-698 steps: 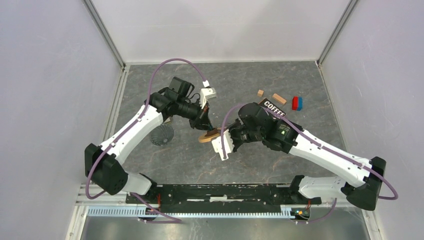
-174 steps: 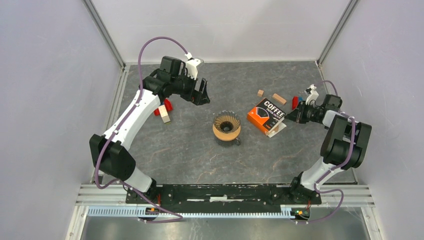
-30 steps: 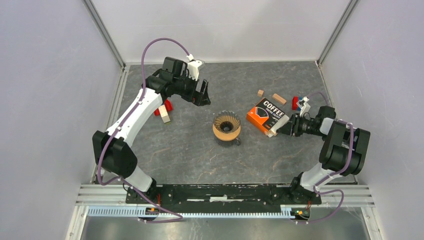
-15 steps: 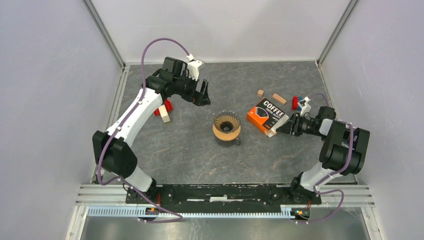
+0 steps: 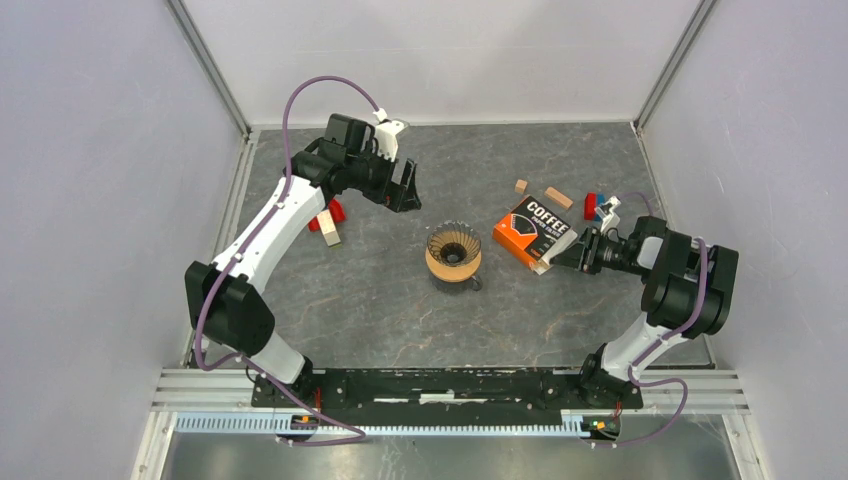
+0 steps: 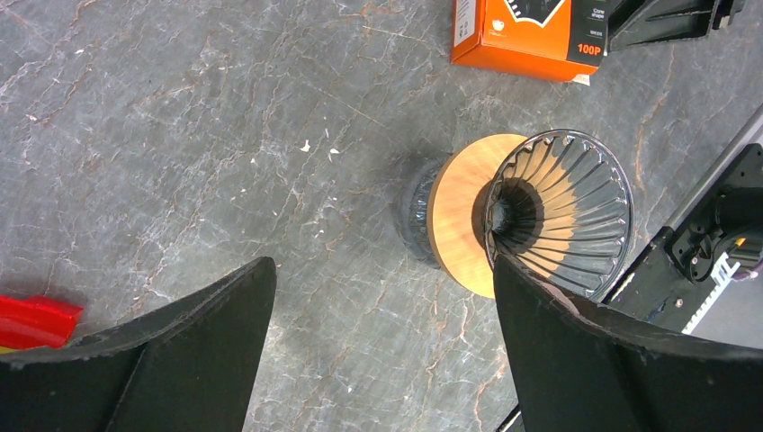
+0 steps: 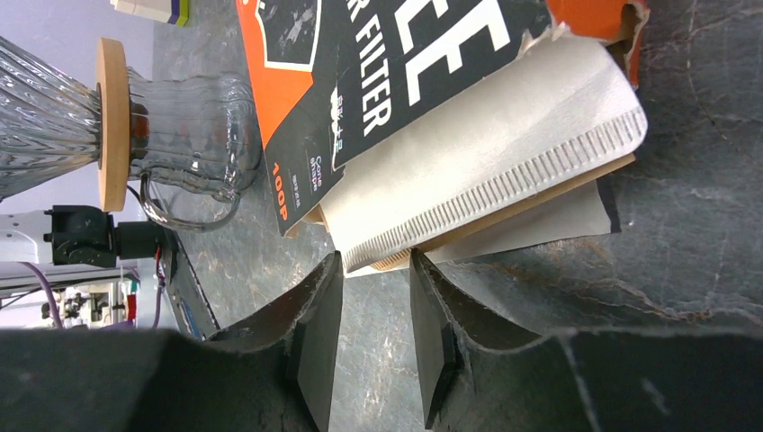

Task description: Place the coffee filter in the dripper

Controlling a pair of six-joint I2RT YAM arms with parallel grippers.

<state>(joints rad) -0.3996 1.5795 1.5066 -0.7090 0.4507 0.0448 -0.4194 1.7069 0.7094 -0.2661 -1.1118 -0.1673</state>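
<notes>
R gripper (image 7: 375,268) lies low over the table (image 5: 380,310). Its fingers (image 7: 315,342) are part-closed with a narrow gap, and nothing is pinched between them. The coffee filter (image 7: 504,153), white paper w/ a crimped seam, has its lower edge just ahead of the tips, at the mouth of the gap. I cannot tell if the tips touch the paper. The filter sticks out from the torn end of the orange box (image 7: 360,81), and below it a brown sheet and one more white sheet also stick out.

L gripper (image 6: 382,270) hangs above the table w/ fingers spread wide, holding nothing. The dripper (image 6: 558,211) is near the tip of the finger on the view's right, slightly beyond it. It stands upright on a tan disc (image 6: 459,225), and the disc sits on a glass cup (image 6: 416,211). A red block (image 6: 36,319) lies just outside the other finger, at the pic's left edge.

From the top cam the dripper (image 5: 453,243) is between both grippers. It is well apart from the R fingers, w/ the box (image 5: 528,228) lying between, and the filter (image 5: 553,259) is at the box corner next to the R tips.
</notes>
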